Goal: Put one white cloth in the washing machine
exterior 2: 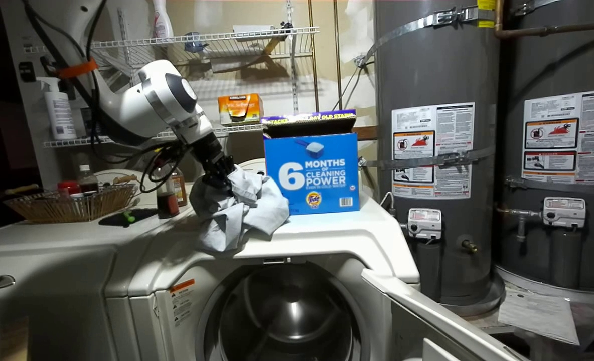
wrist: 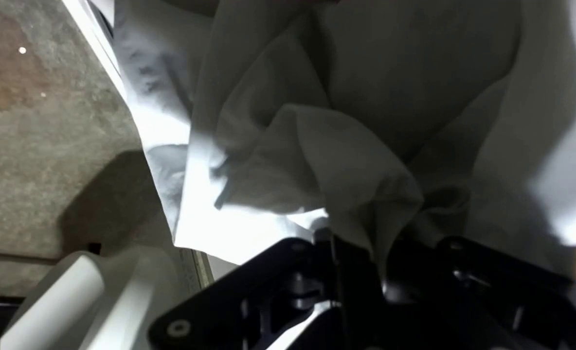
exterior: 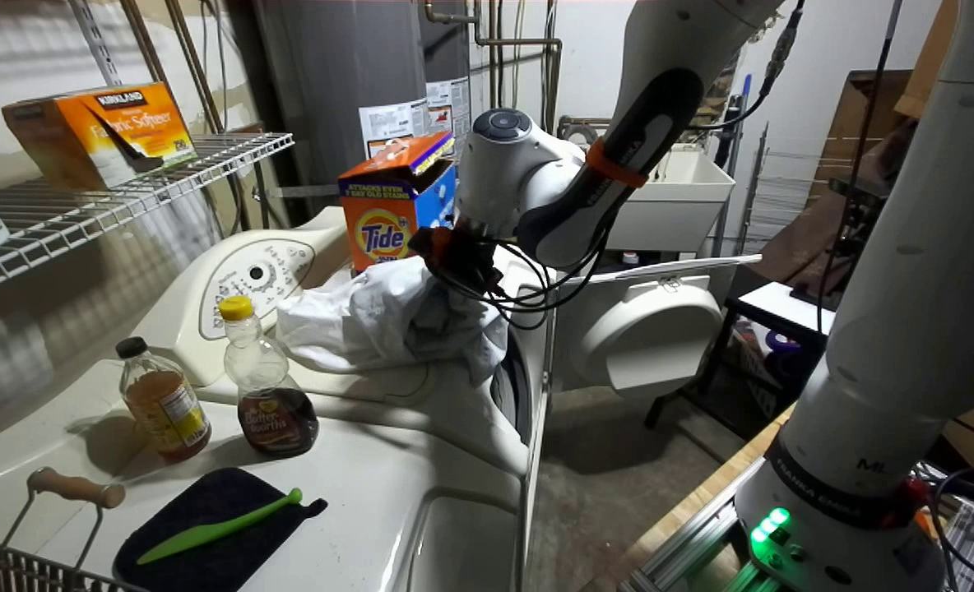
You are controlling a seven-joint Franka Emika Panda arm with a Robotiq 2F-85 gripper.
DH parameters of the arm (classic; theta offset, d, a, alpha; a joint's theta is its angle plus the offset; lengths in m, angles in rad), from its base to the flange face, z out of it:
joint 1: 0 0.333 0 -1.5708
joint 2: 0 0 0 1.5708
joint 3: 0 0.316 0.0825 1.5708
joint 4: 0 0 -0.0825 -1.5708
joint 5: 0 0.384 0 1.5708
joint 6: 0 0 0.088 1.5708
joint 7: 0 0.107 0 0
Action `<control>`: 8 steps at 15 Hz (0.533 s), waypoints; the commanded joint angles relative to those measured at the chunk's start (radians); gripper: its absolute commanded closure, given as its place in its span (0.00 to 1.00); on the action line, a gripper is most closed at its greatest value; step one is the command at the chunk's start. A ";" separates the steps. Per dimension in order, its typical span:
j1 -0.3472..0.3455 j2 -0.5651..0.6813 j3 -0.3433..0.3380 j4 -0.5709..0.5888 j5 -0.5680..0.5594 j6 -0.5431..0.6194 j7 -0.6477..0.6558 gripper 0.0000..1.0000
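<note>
A crumpled white cloth (exterior: 364,321) lies heaped on top of the washing machine (exterior: 405,411), partly hanging over its front edge. In an exterior view the cloth (exterior 2: 249,213) sits above the round opening, beside the detergent box. The cloth (wrist: 414,87) fills most of the wrist view. My gripper (wrist: 361,257) is shut on a fold of it; its fingertips are partly hidden by cloth. The gripper also shows in both exterior views (exterior: 462,259) (exterior 2: 221,173). The machine's door (exterior: 660,345) is open, and bare metal drum (exterior 2: 287,316) shows inside. I cannot tell whether the heap is one cloth.
A Tide box (exterior 2: 312,173) stands on the machine beside the cloth. Two bottles (exterior: 166,403) (exterior: 273,403), a dark board (exterior: 215,526) with a green knife (exterior: 224,526), and a wire basket (exterior 2: 76,203) are on the adjoining machine. A wire shelf (exterior: 232,164) hangs behind.
</note>
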 commanded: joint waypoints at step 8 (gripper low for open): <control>0.025 0.009 0.035 0.057 0.088 -0.137 -0.328 0.99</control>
